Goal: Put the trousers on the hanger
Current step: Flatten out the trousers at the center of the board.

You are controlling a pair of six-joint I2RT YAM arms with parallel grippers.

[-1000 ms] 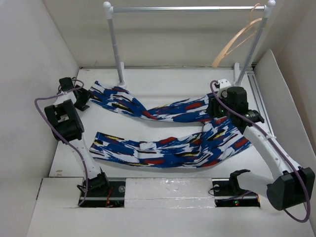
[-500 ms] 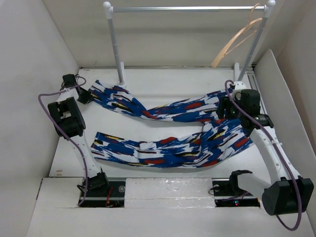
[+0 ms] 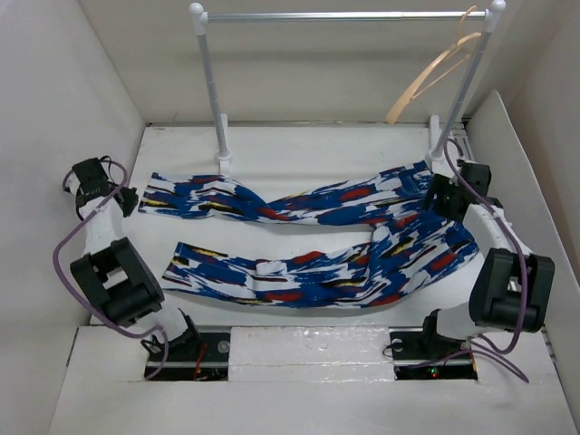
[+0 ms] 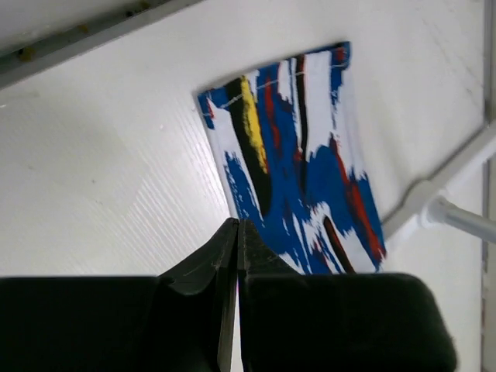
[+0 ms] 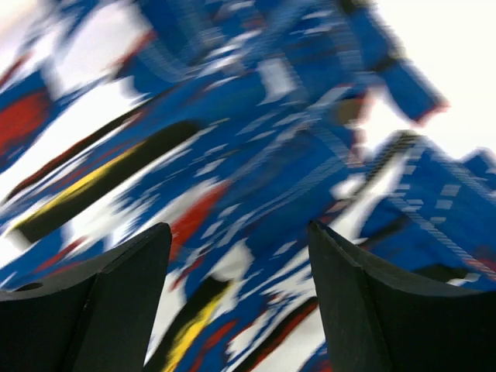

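The trousers (image 3: 299, 276) lie flat on the white table with both legs stretched to the left and the waist at the right. My left gripper (image 3: 131, 199) is shut at the cuff end of the far leg (image 4: 302, 155). Its tips (image 4: 236, 225) meet at the fabric's edge, and no cloth shows between them. My right gripper (image 3: 437, 195) hovers open just above the waist fabric (image 5: 232, 116), fingers (image 5: 124, 287) spread wide; this view is motion-blurred. The tan hanger (image 3: 435, 72) hangs tilted from the right end of the rail.
A metal rail (image 3: 344, 15) on two white posts (image 3: 214, 91) (image 3: 462, 91) stands at the back, the posts' feet beside the far trouser leg (image 4: 434, 205). White walls close in on the left and right. A white ledge (image 3: 299, 344) runs along the near edge.
My left arm swung up and to the left and its jaws shut; the far leg's cuff moved left and flattened. My right arm drew back to the right, opening wider.
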